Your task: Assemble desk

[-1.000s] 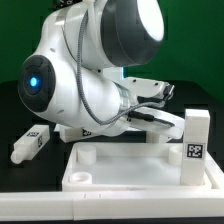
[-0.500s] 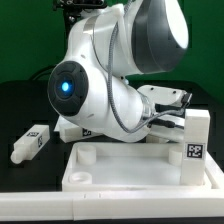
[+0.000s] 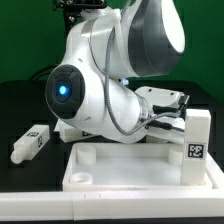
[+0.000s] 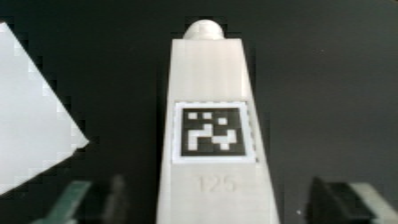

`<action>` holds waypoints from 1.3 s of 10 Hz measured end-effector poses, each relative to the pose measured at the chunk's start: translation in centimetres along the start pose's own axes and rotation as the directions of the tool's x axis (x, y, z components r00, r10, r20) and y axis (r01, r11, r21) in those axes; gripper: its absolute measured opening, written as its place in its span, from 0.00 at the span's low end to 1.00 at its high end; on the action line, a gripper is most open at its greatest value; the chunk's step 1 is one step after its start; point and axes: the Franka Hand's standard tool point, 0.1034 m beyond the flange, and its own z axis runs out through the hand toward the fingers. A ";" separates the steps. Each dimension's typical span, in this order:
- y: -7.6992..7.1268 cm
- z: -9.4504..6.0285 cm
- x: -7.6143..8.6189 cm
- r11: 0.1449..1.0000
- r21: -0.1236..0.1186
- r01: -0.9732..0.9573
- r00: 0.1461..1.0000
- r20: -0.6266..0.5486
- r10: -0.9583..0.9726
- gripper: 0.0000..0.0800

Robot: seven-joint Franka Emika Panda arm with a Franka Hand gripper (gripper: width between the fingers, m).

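Gripper [image 4: 203, 200] is open wide, its fingers either side of a tagged leg [image 4: 214, 120] without visible contact; nothing is held.

Risk: closing off-centre may twist or tip the leg, since smooth hard plastic slips.

Leg: white, square-section, rounded tip.

Rimmed panel [image 3: 120, 172], with round corner sockets, lies near. A second leg [image 3: 30, 143] lies left on the black surface [image 3: 20, 185].

White on black: a white plastic rectangular desk panel [image 3: 130, 172] with a raised rim lies on a black table [image 3: 25, 180] before a green backdrop [image 3: 20, 40]. The upright white square-section leg [image 3: 197, 140] and the white leg lying flat [image 3: 30, 143] each carry a square tag of blocky black-and-white pattern. The glossy white robot arm [image 3: 100, 60] shows dark grey joint caps and a glowing blue light [image 3: 62, 88]. In the wrist view, a white tagged leg [image 4: 217, 120] stands out against black.
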 end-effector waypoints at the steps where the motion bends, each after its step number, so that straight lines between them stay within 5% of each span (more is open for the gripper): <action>1: -0.2 -0.4 0.0 1.000 0.003 0.004 1.000 -0.018 -0.003 0.56; 2: -0.3 -1.5 -0.2 1.000 0.014 0.009 0.999 -0.038 -0.009 0.36; 5: -1.3 -6.9 -3.2 0.996 0.063 0.064 0.975 -0.218 -0.049 0.36; 7: -1.2 -11.5 -4.5 0.988 -0.014 0.154 0.917 -0.371 -0.148 0.36; 9: -1.7 -11.0 -4.0 0.987 -0.008 0.161 0.855 -0.499 -0.144 0.36; 10: -1.7 -11.9 -4.4 0.978 -0.031 0.206 0.816 -0.547 -0.189 0.36; 11: -1.4 -14.9 -5.1 0.963 -0.047 0.265 0.764 -0.599 -0.239 0.36; 12: -1.5 -18.7 -5.0 0.943 -0.092 0.321 0.660 -0.692 -0.292 0.36; 13: -2.2 -20.2 -4.6 0.935 -0.109 0.337 0.591 -0.749 -0.300 0.36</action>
